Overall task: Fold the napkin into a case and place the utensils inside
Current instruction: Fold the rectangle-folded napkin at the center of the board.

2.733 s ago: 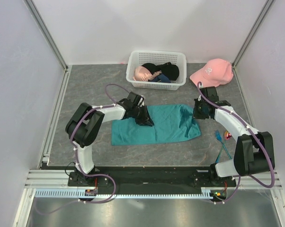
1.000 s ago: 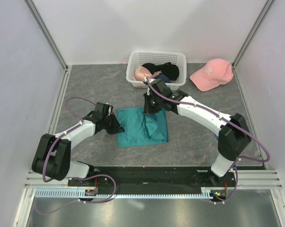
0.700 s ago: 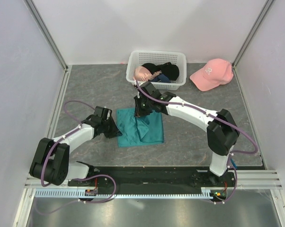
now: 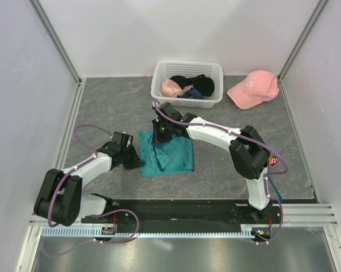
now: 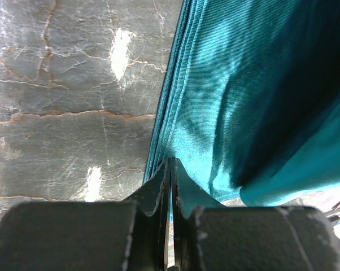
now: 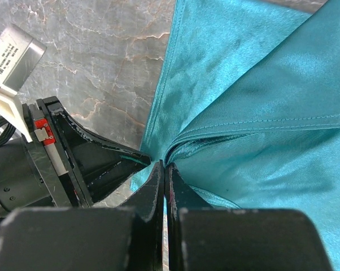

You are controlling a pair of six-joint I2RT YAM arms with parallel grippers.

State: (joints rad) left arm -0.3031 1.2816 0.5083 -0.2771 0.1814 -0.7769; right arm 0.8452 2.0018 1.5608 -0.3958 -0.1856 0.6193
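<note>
The teal napkin (image 4: 173, 156) lies folded over into a rough square mid-table, and it fills part of the left wrist view (image 5: 243, 101) and part of the right wrist view (image 6: 260, 113). My left gripper (image 4: 139, 162) is at its left edge, shut on the layered hem (image 5: 170, 164). My right gripper (image 4: 156, 137) is at the far left corner, shut on a bunched fold (image 6: 164, 166), close to the left gripper's tip (image 6: 144, 159). The utensils lie at the right by the right arm: a red-headed one (image 4: 275, 162) and a blue one (image 4: 278, 195), both partly hidden.
A white lattice basket (image 4: 186, 67) holding dark and pink garments stands at the back centre. A pink cap (image 4: 252, 88) sits at the back right. The right arm stretches across the table above the napkin's right side. Walls close in on both sides.
The napkin lay spread wide; my right gripper has carried its right end over to the left, doubling it. My left gripper moved to the left edge and closed on the hem.
</note>
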